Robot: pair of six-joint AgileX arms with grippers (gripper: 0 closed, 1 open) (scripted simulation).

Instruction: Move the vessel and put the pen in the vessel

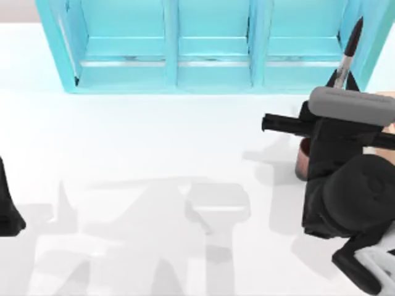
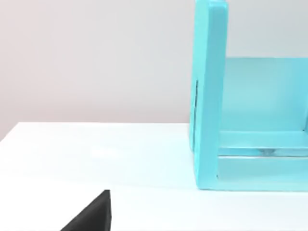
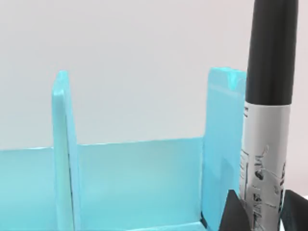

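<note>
**Black marker up in the right end effector, copper cup tucked under the arm**

Black is most of what you see on the right side of the top view: the right AgileX arm is bunched up there, and its end effector [image 1: 345, 79] is clamped on the slim black marker with the black cap and grey printed barrel [image 1: 350, 46]. The pen stands nearly upright with the cap end up, leaning a bit, and from above it overlaps the right end of the light turquoise shelf unit with three open compartments [image 1: 210, 46] at the back of the white table [image 1: 154, 154].

The right wrist view gives the close look. The pen [image 3: 269, 96] sits between the two dark fingers [image 3: 233, 214], which are closed right against the grey barrel, with the small print showing just above them. Behind it is the turquoise shelf [image 3: 139, 183] with one of its dividers.

The small reddish-brown copper-toned cylindrical cup [image 1: 302, 161] is mostly hidden. Just a sliver of its side shows at the left edge of the right arm, on the table, in front of the shelf and near the table's right side. The pen is held above the table and further back than that sliver, so it's not in the cup.

The left arm is parked at the far left edge of the table, with a dark bit of it [image 1: 9, 209] visible. I can't tell how its end effector is set. The left wrist view has the left end panel of the shelf [image 2: 211, 96] and a black corner of the end effector [image 2: 94, 214].
</note>
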